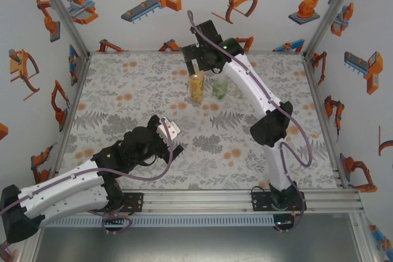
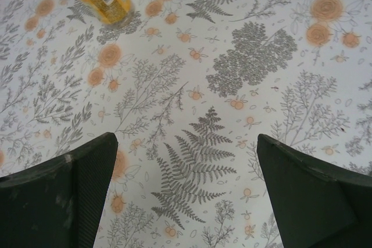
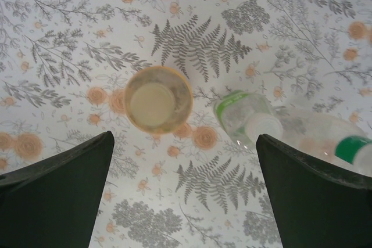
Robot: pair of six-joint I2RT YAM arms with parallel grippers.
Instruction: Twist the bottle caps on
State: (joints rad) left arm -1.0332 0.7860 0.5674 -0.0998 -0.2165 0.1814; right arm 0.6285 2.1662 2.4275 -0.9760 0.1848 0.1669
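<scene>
Mat [image 1: 123, 121], far centre: tall bottle [image 1: 196, 87] upright, leftmost; short bottle [image 1: 220, 88] just right of it; third bottle [image 3: 317, 129] further right, close beside the short bottle.

The tabletop [image 1: 245, 151] has a white cover with grey ferns and small orange flowers. The walls [image 1: 153, 1] are white, with orange and blue-grey robot drawings. The amber bottle [image 1: 196, 87] is yellow-orange, its label has a black barcode on white, and its cap [image 3: 158, 101] is pale yellowish. One clear bottle [image 3: 235, 111] has a light green band and a white cap [image 3: 263, 127]. Another clear bottle [image 3: 314, 129] has a green cap [image 3: 350, 148]. The arms [image 1: 249, 81] are white with black joints. The fingers [image 2: 52, 201] are very dark green.
</scene>
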